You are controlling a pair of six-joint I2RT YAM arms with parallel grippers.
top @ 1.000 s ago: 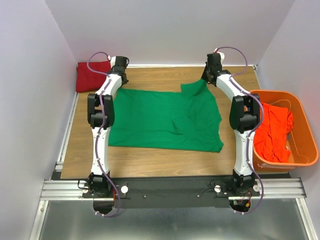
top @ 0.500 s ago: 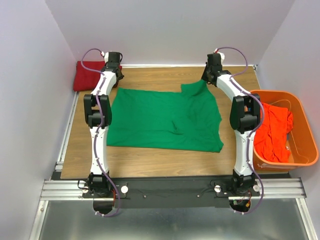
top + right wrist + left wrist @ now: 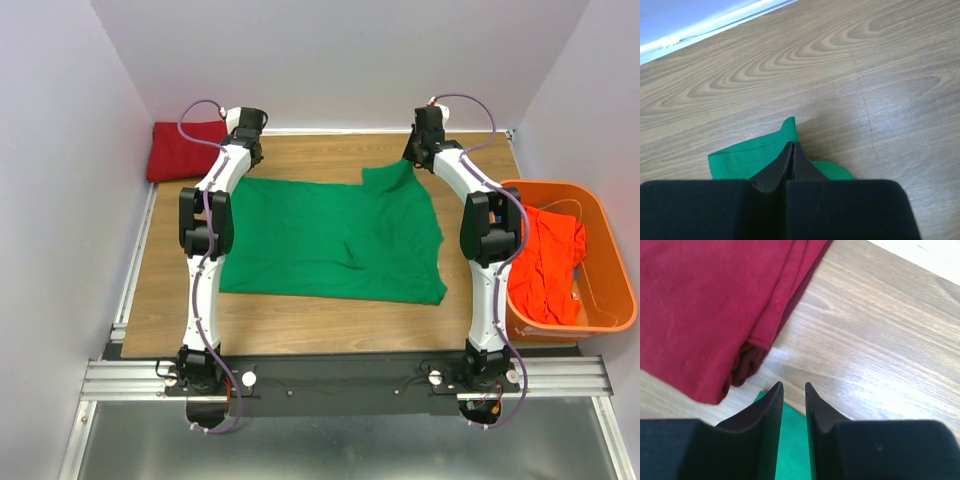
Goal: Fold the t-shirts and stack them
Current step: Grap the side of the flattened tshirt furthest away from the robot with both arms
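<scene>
A green t-shirt (image 3: 320, 235) is spread out flat in the middle of the wooden tabletop (image 3: 300, 320). Its far right corner is lifted a little off the wood, and a small wrinkle is seen near its middle. A dark red t-shirt (image 3: 178, 150) is folded up and laid at the far left corner of the tabletop, near the far left corner of the green one. An orange-red t-shirt (image 3: 548, 262) is bunched up inside an orange basket (image 3: 603, 222). The basket is set at the right edge of the tabletop, apart from the green t-shirt.

The right claw (image 3: 792, 145) is pressed tight shut, and the lifted far right corner of the green t-shirt is pinched in its tips. Green cloth is seen sticking out on both sides of the tips, with bare wood all around.

The left claw (image 3: 794, 385) is held low over the far left corner of the green t-shirt. Its two black fingers (image 3: 767, 425) are set a little apart, with only a thin gap between them. Green cloth is seen down in that gap, and the tips reach just past the corner, over bare wood. The cloth is not pinched and only lies under the fingers. The folded edge of the dark red t-shirt is seen just ahead and to the left of the tips, near them but not touched.
</scene>
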